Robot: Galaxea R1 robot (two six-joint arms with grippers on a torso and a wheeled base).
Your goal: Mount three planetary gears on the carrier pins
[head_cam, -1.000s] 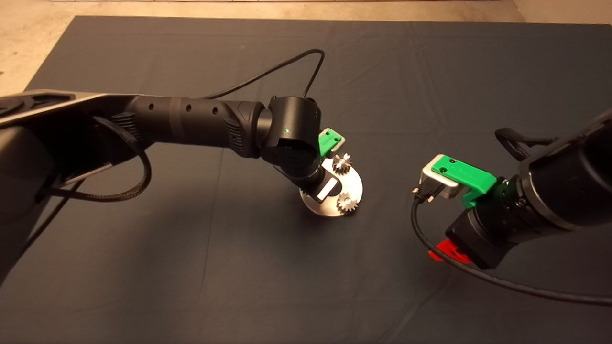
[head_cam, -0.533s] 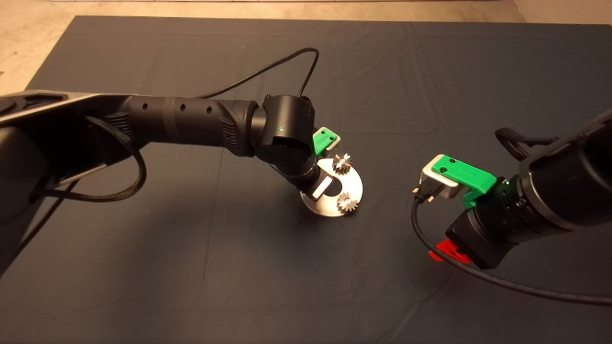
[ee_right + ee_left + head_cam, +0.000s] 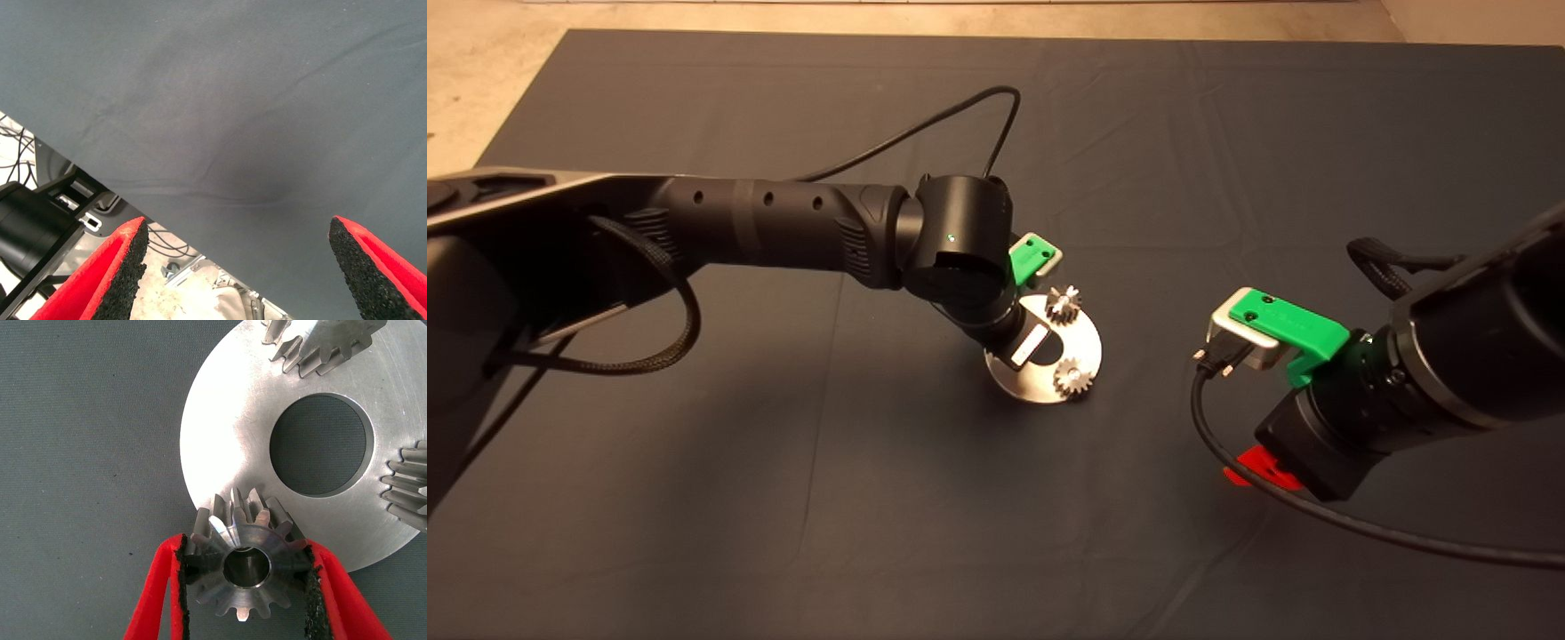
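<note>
The round silver disc (image 3: 1087, 342) lies at the mat's middle, with a large centre hole (image 3: 319, 444). Two planetary gears sit on carrier pins on it, one at the far side (image 3: 1064, 305) and one at the near side (image 3: 1071, 379); both show partly in the left wrist view (image 3: 327, 343) (image 3: 408, 490). My left gripper (image 3: 247, 568) is shut on the third gear (image 3: 248, 553), held flat over the disc's left rim. A silver stud end shows inside that gear's centre hole. In the head view the left wrist hides this gear. My right gripper (image 3: 237, 267) is open and empty over the mat to the right.
The left arm's black cable (image 3: 925, 133) loops over the mat behind the disc. The right arm's cable (image 3: 1360, 524) trails across the mat's right front. The mat's edge and floor cables (image 3: 40, 173) show in the right wrist view.
The left wrist has shifted slightly to the left and away over the disc, with the gear still in its fingers. The right arm has not moved.
</note>
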